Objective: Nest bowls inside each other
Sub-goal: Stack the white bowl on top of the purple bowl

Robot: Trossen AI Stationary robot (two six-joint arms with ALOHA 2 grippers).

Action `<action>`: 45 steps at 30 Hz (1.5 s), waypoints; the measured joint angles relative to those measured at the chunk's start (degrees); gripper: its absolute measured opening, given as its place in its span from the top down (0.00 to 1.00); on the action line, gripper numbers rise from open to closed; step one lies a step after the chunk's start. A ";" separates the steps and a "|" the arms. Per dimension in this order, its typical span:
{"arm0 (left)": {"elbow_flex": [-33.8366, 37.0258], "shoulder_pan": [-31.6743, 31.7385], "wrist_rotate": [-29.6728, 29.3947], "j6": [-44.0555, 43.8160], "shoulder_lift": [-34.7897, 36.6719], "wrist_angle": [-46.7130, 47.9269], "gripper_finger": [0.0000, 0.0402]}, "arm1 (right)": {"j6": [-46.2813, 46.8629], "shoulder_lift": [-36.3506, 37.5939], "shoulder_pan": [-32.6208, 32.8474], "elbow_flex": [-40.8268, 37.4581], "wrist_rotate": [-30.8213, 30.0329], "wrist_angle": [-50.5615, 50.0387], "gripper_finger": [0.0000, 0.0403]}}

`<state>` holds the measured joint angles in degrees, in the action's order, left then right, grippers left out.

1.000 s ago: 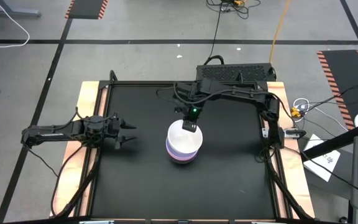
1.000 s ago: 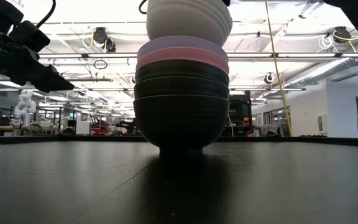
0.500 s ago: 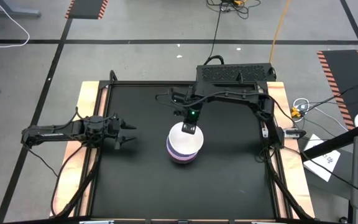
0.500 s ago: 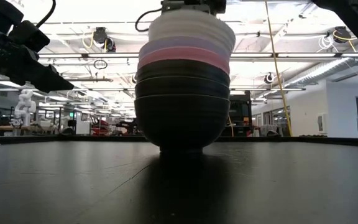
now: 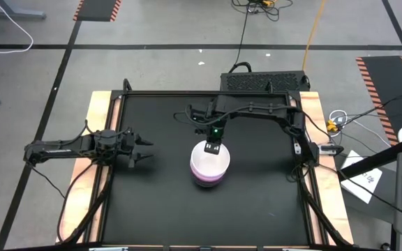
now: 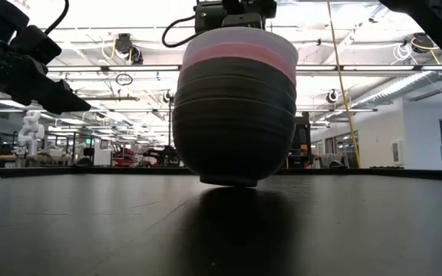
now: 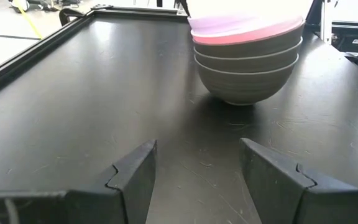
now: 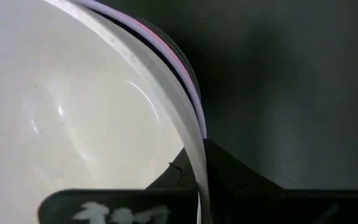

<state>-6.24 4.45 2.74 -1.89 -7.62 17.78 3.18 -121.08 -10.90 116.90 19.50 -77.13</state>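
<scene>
The bowls [image 5: 210, 167] stand nested in one stack near the middle of the bench [image 5: 152, 202], white bowl [image 8: 73, 112] on top. R gripper [image 5: 213, 146] has its jaws clamped on the white bowl's rim. L gripper [image 5: 145, 148] hovers well apart at the bench's left side, jaws apart, nothing between them.

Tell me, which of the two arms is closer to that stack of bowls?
The right one. Its tool is shut on the rim of the white bowl topping the stack. The left tool hangs open near the table's left edge, well apart from the bowls.
</scene>
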 joint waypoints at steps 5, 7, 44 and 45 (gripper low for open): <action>0.00 0.01 0.03 -0.04 0.00 0.02 0.43 | 0.57 0.26 0.80 -0.02 1.66 1.58 1.00; 0.00 0.00 0.03 -0.10 0.00 0.02 0.43 | 0.92 0.63 0.93 -0.07 2.91 2.06 1.00; 0.00 0.01 0.44 -0.13 0.00 0.15 0.43 | 3.90 -1.11 4.41 -0.22 -2.25 1.30 1.00; 0.00 0.01 0.44 -0.13 0.00 0.14 0.43 | 4.08 -1.11 4.52 -0.22 -3.04 1.39 1.00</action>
<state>-6.24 4.46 3.18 -2.02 -7.62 17.92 7.26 -122.19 -6.38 116.68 16.46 -75.74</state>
